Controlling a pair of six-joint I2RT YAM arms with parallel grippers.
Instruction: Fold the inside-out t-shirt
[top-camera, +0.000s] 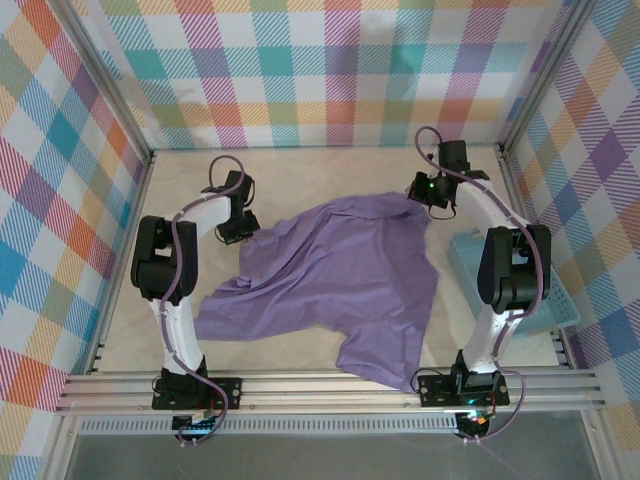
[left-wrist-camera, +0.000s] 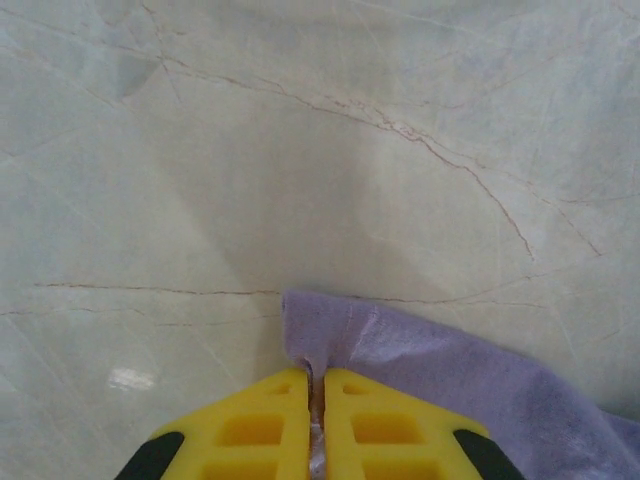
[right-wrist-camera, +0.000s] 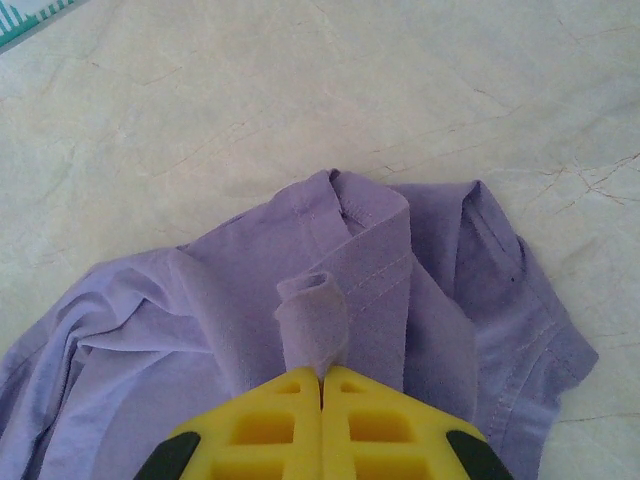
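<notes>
A plain lavender-purple short-sleeved t-shirt of thin, soft fabric (top-camera: 340, 275) is lying rumpled across the pale marbled table (top-camera: 125, 340), its near hem trailing toward the arms' bases. Farther back, the left claw (left-wrist-camera: 315, 378) is pinching shut on the shirt's thin left edge. The right claw (right-wrist-camera: 322, 372) is clamping a rolled bit of seam, probably so both can stretch the cloth flat.
</notes>
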